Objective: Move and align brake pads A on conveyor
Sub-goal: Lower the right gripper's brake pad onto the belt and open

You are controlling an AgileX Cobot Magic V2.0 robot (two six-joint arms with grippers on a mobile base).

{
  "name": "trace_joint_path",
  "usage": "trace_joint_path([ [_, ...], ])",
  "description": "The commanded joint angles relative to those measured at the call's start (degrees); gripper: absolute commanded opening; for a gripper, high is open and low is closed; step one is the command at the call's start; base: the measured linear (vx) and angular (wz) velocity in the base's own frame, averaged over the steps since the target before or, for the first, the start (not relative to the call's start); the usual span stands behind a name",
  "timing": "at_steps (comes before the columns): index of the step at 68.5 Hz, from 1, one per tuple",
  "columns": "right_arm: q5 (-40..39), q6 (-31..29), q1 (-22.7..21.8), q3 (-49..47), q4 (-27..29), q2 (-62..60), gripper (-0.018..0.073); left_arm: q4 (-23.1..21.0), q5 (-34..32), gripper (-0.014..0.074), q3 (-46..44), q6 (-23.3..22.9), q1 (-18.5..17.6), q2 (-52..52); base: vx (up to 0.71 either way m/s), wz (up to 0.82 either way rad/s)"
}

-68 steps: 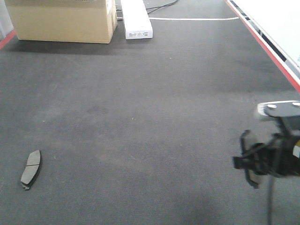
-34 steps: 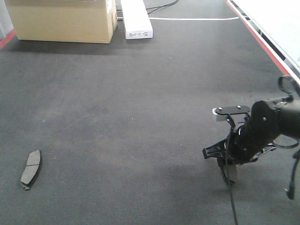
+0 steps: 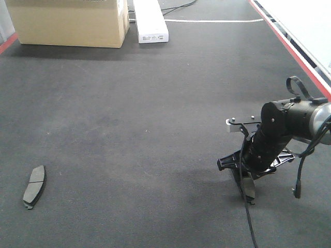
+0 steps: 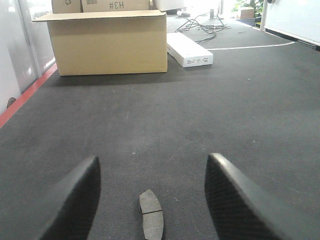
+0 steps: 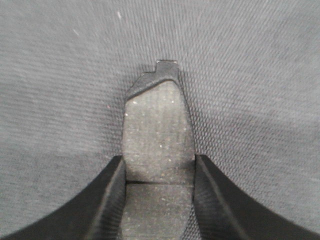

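Gripping a brake pad (image 5: 156, 120), right claw (image 5: 159, 161) clamped on its sides, low over the conveyor (image 3: 155, 103) at right; set it flat before letting go, parallel to second pad (image 3: 34, 186) ahead of spread left claw (image 4: 152, 165).

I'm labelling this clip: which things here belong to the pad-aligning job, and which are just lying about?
Job: loose brake pad; held brake pad in the right claw; conveyor.
Lying about: cardboard box; white box.
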Motion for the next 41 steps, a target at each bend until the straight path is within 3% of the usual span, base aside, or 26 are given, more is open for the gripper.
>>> trace_joint_path([
  [1,-1.09,0.08,-0.12,-1.73,-0.85,-4.08,0.0428,-0.49,-3.99,0.0451,-1.47,-0.06,-0.02,0.79,0.00,0.00],
  [19,-1.02,0.55,-0.12,-0.88,-3.13,-15.96,0.0449,-0.49,-3.99,0.0451,-1.47,-0.06,-0.02,0.79,0.00,0.00],
  [41,-8.81,0.62,-0.12,12.40,-5.41,-41.06,0.0444,-0.49,-3.99,0.0451,-1.47,-0.06,-0.02,0.79,0.00,0.00],
])
